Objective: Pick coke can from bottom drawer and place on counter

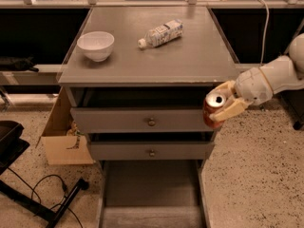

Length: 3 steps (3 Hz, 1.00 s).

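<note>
**Cabinet seen from the front and above.** The gripper [227, 100] hangs at 3 o'clock of the view, just off the front right corner of the counter [190, 56] and below its edge. Its pale jaws pinch the can [212, 117], one above and one below.

The can, red with a silver top, is tilted with its top turned up toward the camera, level with the top drawer [142, 120]. Whether it touches the cabinet side cannot be told. The arm [280, 75] runs off toward 2 o'clock.

The bottom drawer [152, 189], at 6 o'clock, is pulled out with its grey floor showing. The middle drawer [149, 151] stands just above it.

On the counter, a white bowl [96, 45] stands upright at 10 o'clock. A bottle [160, 33] lies on its side at 12 o'clock, cap toward the bowl, the two apart. A cardboard box [61, 137] sits on the floor at 8 o'clock, beside the cabinet.
</note>
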### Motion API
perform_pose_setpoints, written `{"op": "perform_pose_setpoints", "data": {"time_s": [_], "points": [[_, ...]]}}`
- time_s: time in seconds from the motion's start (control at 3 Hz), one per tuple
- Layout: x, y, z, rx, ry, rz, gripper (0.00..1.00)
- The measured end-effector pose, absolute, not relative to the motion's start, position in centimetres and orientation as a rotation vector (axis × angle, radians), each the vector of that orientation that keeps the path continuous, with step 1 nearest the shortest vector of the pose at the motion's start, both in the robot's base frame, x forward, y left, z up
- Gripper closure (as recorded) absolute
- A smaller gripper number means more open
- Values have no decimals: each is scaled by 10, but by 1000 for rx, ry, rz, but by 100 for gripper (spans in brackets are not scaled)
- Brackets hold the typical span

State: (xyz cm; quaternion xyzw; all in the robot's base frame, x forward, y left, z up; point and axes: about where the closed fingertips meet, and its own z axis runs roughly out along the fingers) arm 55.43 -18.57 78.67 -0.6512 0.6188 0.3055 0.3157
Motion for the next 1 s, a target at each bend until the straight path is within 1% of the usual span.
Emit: {"op": "perform_pose_setpoints", "data": {"time_s": [0.67,1.0], "points": [[611,-210,885,-1392,1651,800,100],[633,-213,907,-1238,1635,814,100]]}}
